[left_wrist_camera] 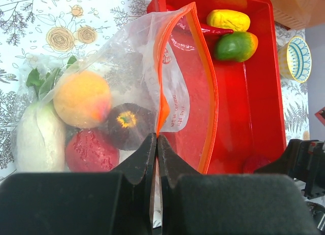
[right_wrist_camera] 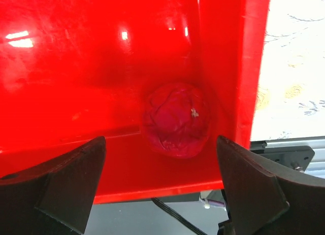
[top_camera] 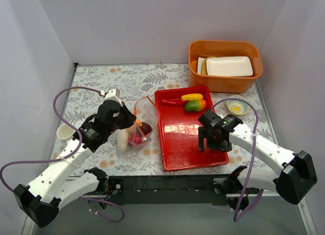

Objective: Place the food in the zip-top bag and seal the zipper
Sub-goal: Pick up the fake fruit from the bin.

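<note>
From above, the bag [top_camera: 145,113] is seen held upright beside the tray [top_camera: 177,148] by the left gripper [top_camera: 131,122]. The right gripper [top_camera: 209,139] hangs over the tray's near right corner.

At the left wrist, the fingers are clamped together on the zipper [left_wrist_camera: 215,100], with the mouth gaping; this hold should be steady.

At the right wrist, the fingers stand wide apart either side of a red fruit [right_wrist_camera: 176,118] lodged in the corner. They should be lowered squarely, clear of the wall, before being closed.

The only lettering is a few lines of small red print [left_wrist_camera: 176,107] on the clear wall of the zip-top bag [left_wrist_camera: 127,57], just inside its orange-red zipper [left_wrist_camera: 215,100]. It shows reversed through the plastic and cannot be read.
</note>
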Controlling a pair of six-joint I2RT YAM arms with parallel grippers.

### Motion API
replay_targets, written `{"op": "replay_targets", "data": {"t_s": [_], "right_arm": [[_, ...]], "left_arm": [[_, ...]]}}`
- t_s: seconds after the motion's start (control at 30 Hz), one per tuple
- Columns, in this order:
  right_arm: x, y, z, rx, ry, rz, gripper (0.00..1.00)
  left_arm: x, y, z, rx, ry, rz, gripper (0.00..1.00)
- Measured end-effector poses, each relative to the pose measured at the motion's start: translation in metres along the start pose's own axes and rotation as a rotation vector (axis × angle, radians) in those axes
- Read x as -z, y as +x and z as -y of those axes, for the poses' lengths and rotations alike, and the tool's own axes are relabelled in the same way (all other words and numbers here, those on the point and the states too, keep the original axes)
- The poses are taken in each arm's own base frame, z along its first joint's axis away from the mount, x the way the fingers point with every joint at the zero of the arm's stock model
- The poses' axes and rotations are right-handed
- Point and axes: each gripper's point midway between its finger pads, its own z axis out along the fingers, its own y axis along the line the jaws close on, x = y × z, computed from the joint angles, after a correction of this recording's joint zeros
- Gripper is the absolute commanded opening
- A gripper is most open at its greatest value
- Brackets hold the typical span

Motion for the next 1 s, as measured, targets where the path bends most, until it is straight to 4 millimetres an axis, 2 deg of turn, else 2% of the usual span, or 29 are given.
{"op": "replay_targets", "data": {"t_s": [0.23,0.5,0.53,0.67,0.87,1.0], "right_arm": [[-0.015,0.008,0.001,0.035,0.008,-0.036,0.8],[-0.029,0.014,-0.003,0.076,0.008,-0.085,0.77],[-0.03,0.014,-0.004,0.08,0.006,-0.089,0.72],[-0.033,0.013,-0.01,0.102,-0.015,-0.09,0.65],[-0.033,0.007,-0.031,0.142,-0.1,-0.102,0.65],[-0.032,-0.005,-0.052,0.17,-0.173,-0.075,0.62]], "left_arm": [[0.0,0.001,0.001,0.0,0.004,-0.005,0.0],[0.0,0.004,-0.002,0.002,0.002,-0.008,0.0],[0.0,0.004,-0.002,0.002,0.002,-0.008,0.0],[-0.001,0.005,-0.002,0.002,0.0,-0.01,0.0],[-0.001,0.005,-0.003,0.002,0.0,-0.011,0.0],[0.0,0.005,-0.003,0.003,0.0,-0.01,0.0]]}}
